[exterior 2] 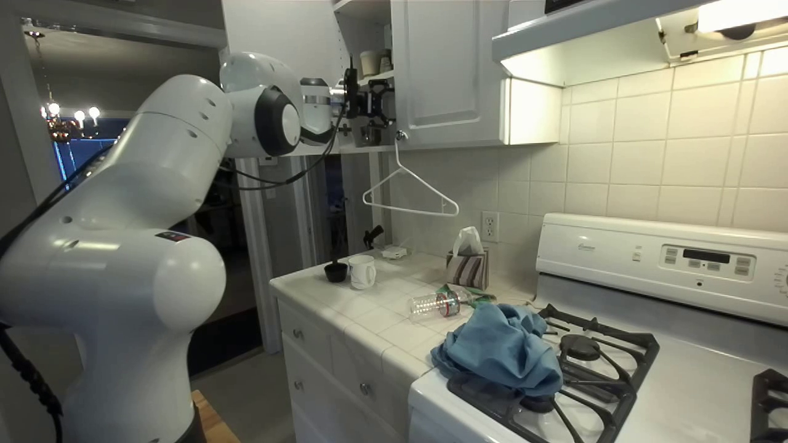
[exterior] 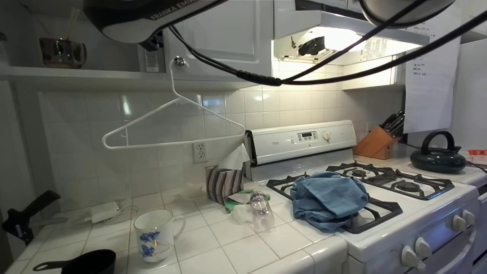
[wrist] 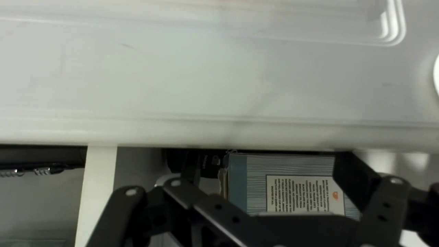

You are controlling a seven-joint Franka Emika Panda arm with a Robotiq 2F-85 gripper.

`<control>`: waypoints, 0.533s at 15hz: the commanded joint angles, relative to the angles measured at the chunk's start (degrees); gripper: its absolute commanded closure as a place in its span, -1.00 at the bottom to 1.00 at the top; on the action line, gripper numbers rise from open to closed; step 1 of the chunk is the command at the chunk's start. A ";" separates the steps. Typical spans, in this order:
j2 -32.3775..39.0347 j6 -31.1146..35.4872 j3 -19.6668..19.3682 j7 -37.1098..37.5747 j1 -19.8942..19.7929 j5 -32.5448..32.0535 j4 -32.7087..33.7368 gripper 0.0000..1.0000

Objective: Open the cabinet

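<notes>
We see the cabinet [exterior 2: 452, 67] mounted high, with the tiled counter [exterior: 247, 247] below it. One half of it stands open onto a white shelf [exterior: 114, 78], while the framed door [exterior: 224, 34] of the other half looks closed in both exterior views. From that door's knob [exterior: 179, 61] hangs a white hanger [exterior: 177, 144].

Our gripper [wrist: 267, 168] is at the cabinet's open half, near the closed door's edge; we cannot tell whether they touch. In the wrist view its fingers [wrist: 355, 176] are well apart, with a blue-grey box [wrist: 291, 164] showing between them from inside the cabinet.

A reddish mug [exterior: 62, 53] stands on the cabinet's shelf. On the counter under the cabinet we find a floral mug [exterior: 154, 236], a striped tissue box [exterior: 224, 184] and a clear bottle [exterior: 261, 211] on its side. A lit range hood [exterior 2: 585, 27] juts out beside the cabinet; lower down, past the cabinet's end, a blue cloth [exterior: 329, 199] lies on the stove [exterior: 422, 214].
</notes>
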 commanded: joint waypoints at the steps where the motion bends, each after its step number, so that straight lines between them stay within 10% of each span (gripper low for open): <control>1: -0.73 -3.47 -0.58 4.61 0.94 -0.25 -0.60 -1.00; 8: -5.13 -14.16 -0.67 16.05 4.20 0.58 -6.51 -1.00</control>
